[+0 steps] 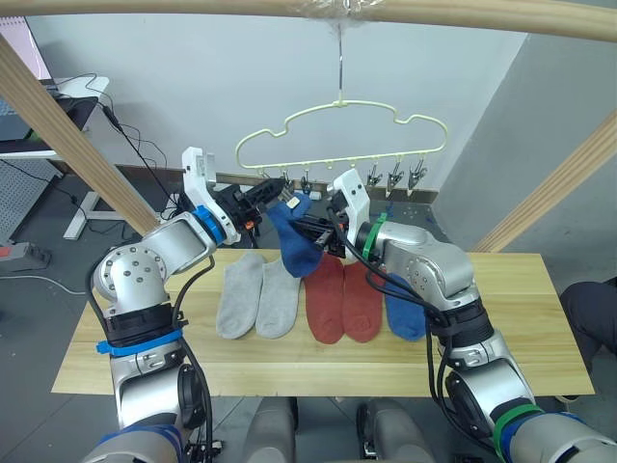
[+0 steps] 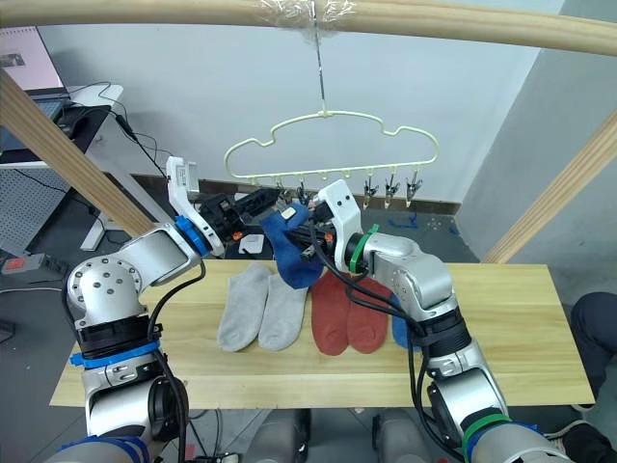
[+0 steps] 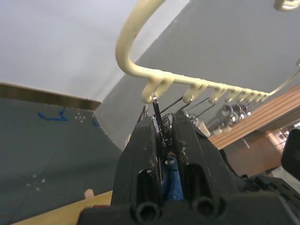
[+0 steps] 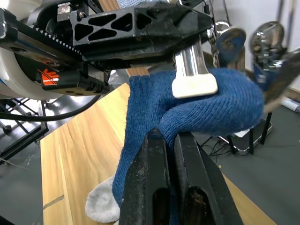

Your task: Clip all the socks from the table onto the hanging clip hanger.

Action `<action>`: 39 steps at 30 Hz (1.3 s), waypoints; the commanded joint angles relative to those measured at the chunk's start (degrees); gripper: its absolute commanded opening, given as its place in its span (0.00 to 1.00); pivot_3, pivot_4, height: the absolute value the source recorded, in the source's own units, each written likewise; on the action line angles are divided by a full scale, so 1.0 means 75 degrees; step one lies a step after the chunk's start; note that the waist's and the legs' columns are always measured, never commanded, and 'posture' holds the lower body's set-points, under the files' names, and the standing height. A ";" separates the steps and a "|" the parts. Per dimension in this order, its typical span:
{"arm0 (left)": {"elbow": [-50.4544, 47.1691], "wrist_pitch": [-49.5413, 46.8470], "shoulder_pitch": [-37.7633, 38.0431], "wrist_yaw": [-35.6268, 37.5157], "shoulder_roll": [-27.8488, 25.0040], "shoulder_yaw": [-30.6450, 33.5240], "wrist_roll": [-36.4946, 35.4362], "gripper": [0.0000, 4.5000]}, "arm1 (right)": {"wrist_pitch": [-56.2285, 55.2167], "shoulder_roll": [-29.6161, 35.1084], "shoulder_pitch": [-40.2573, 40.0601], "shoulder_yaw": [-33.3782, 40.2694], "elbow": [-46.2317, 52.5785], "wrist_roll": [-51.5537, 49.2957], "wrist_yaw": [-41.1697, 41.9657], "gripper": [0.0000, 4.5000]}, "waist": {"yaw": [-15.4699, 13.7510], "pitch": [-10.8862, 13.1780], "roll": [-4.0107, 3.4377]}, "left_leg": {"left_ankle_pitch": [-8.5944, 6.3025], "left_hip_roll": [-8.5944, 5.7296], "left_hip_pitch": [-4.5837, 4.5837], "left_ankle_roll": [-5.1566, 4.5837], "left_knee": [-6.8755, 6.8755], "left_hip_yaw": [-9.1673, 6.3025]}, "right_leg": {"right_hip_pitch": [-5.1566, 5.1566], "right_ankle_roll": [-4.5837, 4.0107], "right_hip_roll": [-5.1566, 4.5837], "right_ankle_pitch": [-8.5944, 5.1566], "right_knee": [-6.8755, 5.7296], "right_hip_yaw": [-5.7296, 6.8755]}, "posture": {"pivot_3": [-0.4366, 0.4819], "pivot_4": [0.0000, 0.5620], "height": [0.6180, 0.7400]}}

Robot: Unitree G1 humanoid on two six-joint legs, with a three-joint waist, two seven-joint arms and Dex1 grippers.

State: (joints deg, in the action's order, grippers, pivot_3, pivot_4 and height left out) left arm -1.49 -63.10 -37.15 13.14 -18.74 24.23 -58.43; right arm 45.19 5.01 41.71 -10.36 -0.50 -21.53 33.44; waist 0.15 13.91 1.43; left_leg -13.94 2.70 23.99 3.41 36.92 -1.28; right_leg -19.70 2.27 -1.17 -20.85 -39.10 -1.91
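Note:
The pale-yellow clip hanger (image 1: 337, 125) hangs by its hook from the top pole. My left gripper (image 1: 275, 195) is shut on the clip (image 3: 157, 110) at the left end of the hanger's bar. My right gripper (image 4: 171, 140) is shut on a blue sock (image 1: 294, 236) and holds it up against that clip. The clip's pale pad (image 4: 194, 85) rests on the sock's folded edge. On the table (image 1: 521, 318) lie two grey socks (image 1: 258, 294), two rust-red socks (image 1: 344, 301) and one more blue sock (image 1: 405, 311), side by side across the middle.
A thick wooden pole (image 1: 193, 6) runs across the top, with slanted wooden posts at left (image 1: 67, 135) and right (image 1: 559, 188). Several free clips (image 1: 395, 177) hang along the bar's right part. A desk and cables (image 1: 77, 106) stand at the far left.

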 commanded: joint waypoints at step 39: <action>-0.2262 0.2085 0.2011 0.1134 -0.1438 -0.1421 0.2012 1.00 | -0.0141 0.1436 -0.2081 0.0019 0.1421 0.0151 -0.0189 1.00 | -0.0021 0.0002 -0.0002 | 0.0003 -0.0001 0.0051 0.0005 0.0002 0.0020 | -0.0090 0.0000 0.0002 0.0000 -0.0056 -0.0033 | 0.58 0.42 1.00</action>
State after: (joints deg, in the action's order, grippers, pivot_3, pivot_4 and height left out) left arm -15.53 -50.57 -22.37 21.78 -29.82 13.42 -44.79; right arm 46.71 14.95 26.51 -9.43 5.93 -21.31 30.66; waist -0.01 13.93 1.41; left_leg -13.91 2.69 24.38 3.44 36.93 -1.12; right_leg -20.37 2.27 -1.16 -20.85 -39.52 -2.16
